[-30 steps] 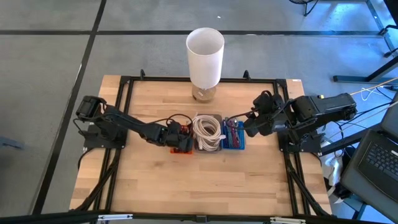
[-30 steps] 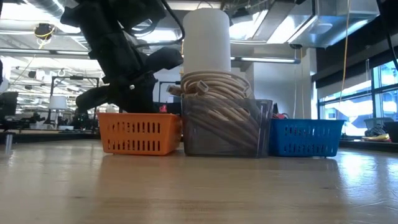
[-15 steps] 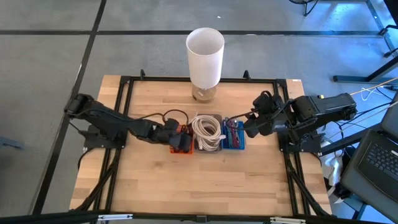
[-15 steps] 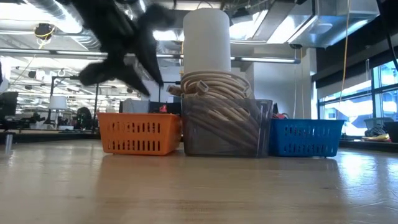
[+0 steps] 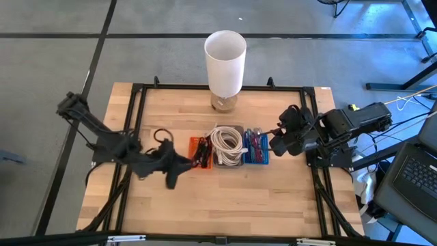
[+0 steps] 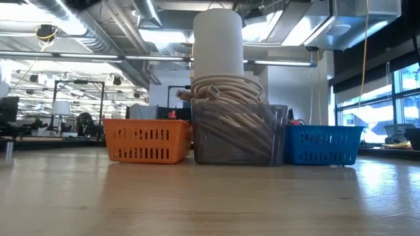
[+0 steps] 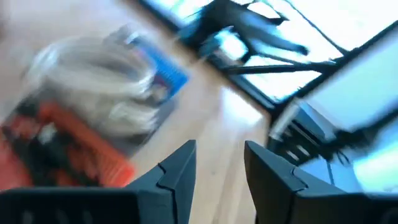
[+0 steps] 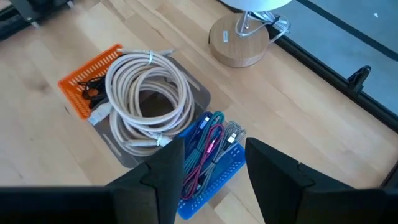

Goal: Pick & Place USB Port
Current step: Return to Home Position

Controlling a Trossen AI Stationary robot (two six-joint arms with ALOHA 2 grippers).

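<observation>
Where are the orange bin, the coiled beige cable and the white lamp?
Orange bin (image 6: 147,141): low view, its slotted front wall.
Beige cable (image 6: 230,88): low view, the coil's top loops.
Lamp (image 5: 225,78): high view, the side of its white shade.

The pale wooden surface (image 5: 225,205) sat inside a black metal frame (image 5: 171,87) on a grey floor (image 5: 48,82) crossed by dark seams. A white lamp (image 5: 224,55) stood on a round wooden base at the surface's far edge. A laptop (image 5: 413,174) lay off to the right. Beyond, an open hall had strip lights (image 6: 156,36) and ducts (image 6: 98,26) overhead, with tall windows (image 6: 401,92) at the right.
</observation>
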